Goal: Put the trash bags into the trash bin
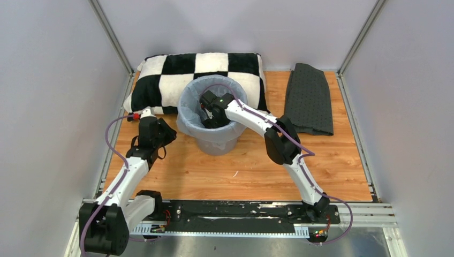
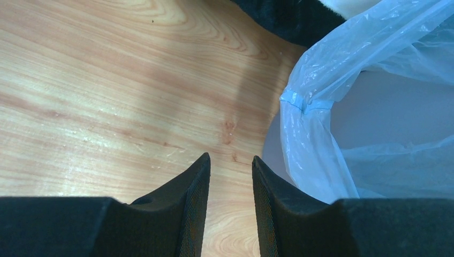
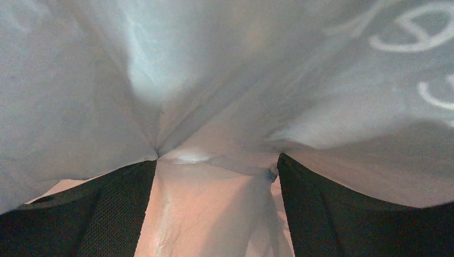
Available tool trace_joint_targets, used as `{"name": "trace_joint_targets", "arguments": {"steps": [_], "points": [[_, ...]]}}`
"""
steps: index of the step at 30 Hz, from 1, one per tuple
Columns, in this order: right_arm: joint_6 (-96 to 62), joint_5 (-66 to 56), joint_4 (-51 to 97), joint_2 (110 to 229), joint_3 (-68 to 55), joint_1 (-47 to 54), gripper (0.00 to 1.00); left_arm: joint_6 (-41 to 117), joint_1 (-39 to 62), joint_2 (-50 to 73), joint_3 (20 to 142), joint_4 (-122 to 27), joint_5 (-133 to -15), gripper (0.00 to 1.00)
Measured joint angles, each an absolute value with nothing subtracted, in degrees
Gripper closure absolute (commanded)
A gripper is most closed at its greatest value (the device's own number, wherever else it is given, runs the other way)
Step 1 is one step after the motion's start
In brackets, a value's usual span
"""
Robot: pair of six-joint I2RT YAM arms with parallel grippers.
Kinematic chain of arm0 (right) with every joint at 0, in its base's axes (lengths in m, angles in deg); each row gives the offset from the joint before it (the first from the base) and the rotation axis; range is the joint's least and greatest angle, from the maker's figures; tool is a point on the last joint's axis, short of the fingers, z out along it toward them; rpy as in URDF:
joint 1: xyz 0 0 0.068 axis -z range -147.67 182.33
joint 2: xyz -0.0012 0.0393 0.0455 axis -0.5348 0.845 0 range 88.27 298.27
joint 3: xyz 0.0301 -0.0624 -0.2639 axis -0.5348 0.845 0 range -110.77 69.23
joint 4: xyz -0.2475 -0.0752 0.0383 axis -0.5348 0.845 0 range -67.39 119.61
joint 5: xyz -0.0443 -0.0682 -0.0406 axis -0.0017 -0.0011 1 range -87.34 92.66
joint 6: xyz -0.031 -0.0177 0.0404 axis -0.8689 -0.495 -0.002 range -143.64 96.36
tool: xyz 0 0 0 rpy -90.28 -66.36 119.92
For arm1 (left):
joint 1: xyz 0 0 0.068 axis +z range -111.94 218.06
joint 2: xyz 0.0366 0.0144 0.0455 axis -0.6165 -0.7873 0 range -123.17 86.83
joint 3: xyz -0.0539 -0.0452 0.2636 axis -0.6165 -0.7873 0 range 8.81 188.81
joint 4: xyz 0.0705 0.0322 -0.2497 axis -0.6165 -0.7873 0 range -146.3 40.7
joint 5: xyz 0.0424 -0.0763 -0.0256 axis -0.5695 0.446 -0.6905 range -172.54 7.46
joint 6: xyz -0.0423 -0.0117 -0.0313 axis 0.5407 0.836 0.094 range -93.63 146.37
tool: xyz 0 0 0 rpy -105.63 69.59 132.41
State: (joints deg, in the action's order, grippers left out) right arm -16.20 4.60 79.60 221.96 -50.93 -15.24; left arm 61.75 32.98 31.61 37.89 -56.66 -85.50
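The grey trash bin [image 1: 217, 144] stands mid-table. The pale blue trash bag [image 1: 187, 120] lines it, its edge folded over the rim and hanging down the outside [image 2: 316, 139]. My right gripper [image 1: 214, 119] reaches down inside the bin. In the right wrist view its jaws stand wide apart [image 3: 217, 163], pressed into the bag's film [image 3: 214, 96], which fills the whole view with white lettering [image 3: 417, 32] at the upper right. My left gripper [image 1: 170, 136] hovers low beside the bin's left side, open and empty [image 2: 231, 158] over bare wood.
A black-and-white checkered pillow [image 1: 160, 75] lies right behind the bin. A dark grey textured mat [image 1: 309, 99] lies at the back right. Grey enclosure walls stand left, right and behind. The arm bases and rail [image 1: 230, 211] run along the near edge.
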Motion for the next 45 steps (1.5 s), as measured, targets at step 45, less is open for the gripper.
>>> {"name": "trace_joint_targets", "arguments": {"steps": [45], "points": [[-20.1, 4.8, 87.5, 227.3, -56.1, -15.7, 0.08, 61.9, 33.0, 33.0, 39.7, -58.1, -84.7, 0.62]]}}
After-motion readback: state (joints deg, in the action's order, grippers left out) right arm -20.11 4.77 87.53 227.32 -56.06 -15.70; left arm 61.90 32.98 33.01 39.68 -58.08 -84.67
